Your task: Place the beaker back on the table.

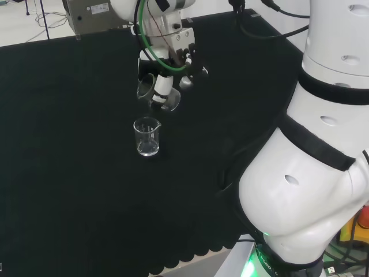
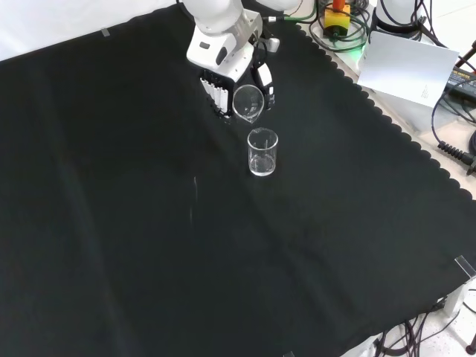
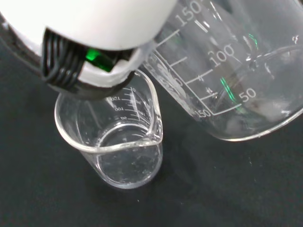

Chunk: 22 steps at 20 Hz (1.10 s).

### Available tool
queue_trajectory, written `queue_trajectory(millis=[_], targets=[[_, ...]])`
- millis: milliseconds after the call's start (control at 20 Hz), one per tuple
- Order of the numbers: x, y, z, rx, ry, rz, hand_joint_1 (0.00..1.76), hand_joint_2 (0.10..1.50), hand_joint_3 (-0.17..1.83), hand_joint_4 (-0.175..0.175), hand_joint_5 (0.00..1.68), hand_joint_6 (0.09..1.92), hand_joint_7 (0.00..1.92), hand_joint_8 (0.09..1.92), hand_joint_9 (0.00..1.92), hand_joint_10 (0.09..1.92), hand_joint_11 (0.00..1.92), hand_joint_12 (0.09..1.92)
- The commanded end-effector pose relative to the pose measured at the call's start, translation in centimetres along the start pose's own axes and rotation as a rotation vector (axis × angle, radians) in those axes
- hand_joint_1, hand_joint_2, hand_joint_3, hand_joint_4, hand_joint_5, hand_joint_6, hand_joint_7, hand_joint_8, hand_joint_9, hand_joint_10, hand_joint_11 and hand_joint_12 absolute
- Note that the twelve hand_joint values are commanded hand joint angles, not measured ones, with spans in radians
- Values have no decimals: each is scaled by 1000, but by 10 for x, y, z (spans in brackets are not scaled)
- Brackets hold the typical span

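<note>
The hand (image 1: 165,68) holds a clear glass beaker (image 1: 157,94) tilted in the air, its fingers curled round it. In the front view the held beaker (image 2: 248,103) shows its open mouth toward the camera, just below the hand (image 2: 223,71). A second clear beaker (image 1: 147,137) stands upright on the black cloth right beneath the held one; in the front view this standing beaker (image 2: 262,152) is just nearer the camera. In the wrist view the held beaker (image 3: 236,80) with its printed scale lies close beside the standing beaker (image 3: 118,146), which looks empty.
Black cloth (image 2: 149,223) covers the bench, with a scalloped edge at the right of the front view. A grey box (image 1: 92,14) stands beyond the far edge in the head view. The arm's white links (image 1: 311,150) fill the head view's right.
</note>
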State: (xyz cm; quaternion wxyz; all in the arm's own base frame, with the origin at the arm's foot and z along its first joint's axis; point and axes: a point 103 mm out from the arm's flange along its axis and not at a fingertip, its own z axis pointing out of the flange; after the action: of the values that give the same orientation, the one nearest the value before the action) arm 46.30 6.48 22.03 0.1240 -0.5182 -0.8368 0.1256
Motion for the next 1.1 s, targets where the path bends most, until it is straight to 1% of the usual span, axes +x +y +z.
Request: queue_trajectory(millis=[50,200,300,400,550,800,900,1100], targets=[[-17,-2,6,-97,119,-69,1305,636,726,-175,1200,800,1256,782,1646,513,1436,620],[-21,-3,8,-139,166,-96,1305,637,725,-175,1199,802,1255,783,1640,514,1434,621],[-25,-3,10,-173,210,-115,1305,638,724,-175,1198,803,1254,784,1637,514,1431,621],[-28,-2,12,-192,235,-130,1305,639,723,-175,1197,804,1252,785,1633,514,1427,621],[-29,1,15,-207,254,-135,1304,642,719,-175,1194,807,1250,788,1628,516,1423,623],[-40,8,20,-239,282,-134,1304,646,715,-175,1192,810,1247,791,1625,519,1418,625],[-48,11,23,-251,297,-128,1304,647,714,-175,1191,811,1246,792,1624,521,1417,626],[-62,19,30,-252,319,-113,1304,648,712,-175,1190,813,1245,794,1621,523,1413,628]])
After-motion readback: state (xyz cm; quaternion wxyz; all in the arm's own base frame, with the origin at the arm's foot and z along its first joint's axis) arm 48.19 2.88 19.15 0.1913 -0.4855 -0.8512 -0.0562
